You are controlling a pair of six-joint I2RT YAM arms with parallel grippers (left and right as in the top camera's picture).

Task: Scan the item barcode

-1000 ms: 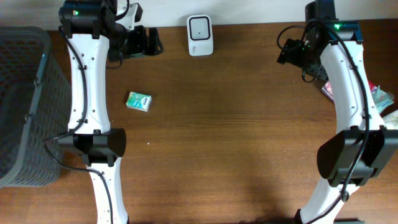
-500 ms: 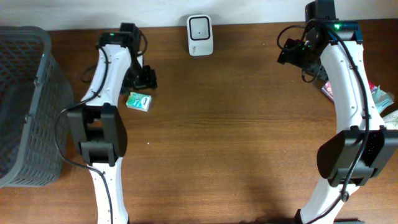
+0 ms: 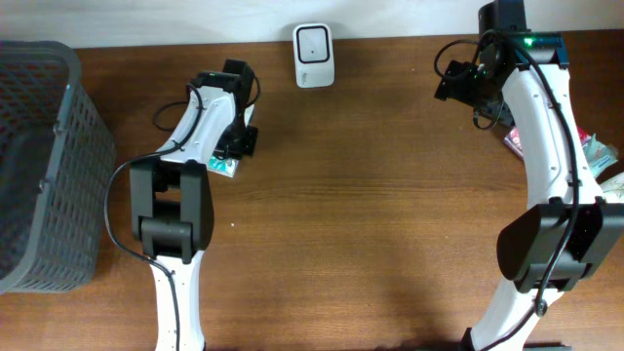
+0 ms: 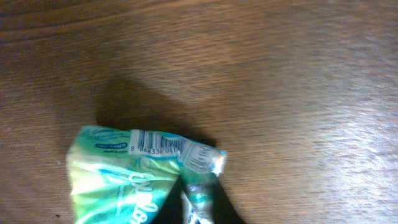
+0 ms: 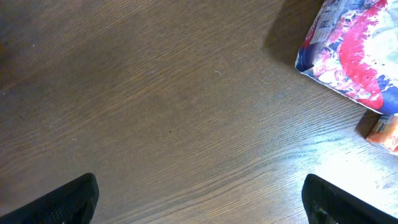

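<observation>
One packet (image 4: pixel 118 171) | left gripper (image 4: pixel 196 208) clamped on it; right gripper (image 5: pixel 200 200) wide

We note the left arm (image 3: pixel 190 136) rising from its base at 7 o'clock and folding over toward 11 o'clock, wrist turned downward. The left gripper (image 3: pixel 237 142) points straight down, jaws pinched together on a fold of the packet (image 4: pixel 124 168); its dark fingertips (image 4: pixel 166 216) sit at 6 o'clock in the wrist view. The right arm (image 3: pixel 548 136) arcs from 4 o'clock up to 1 o'clock. The right gripper (image 3: pixel 458 84) hangs there, jaws spread wide, fingertips (image 5: pixel 65 200) in the lower corners of its wrist view, gripping nothing.
</observation>
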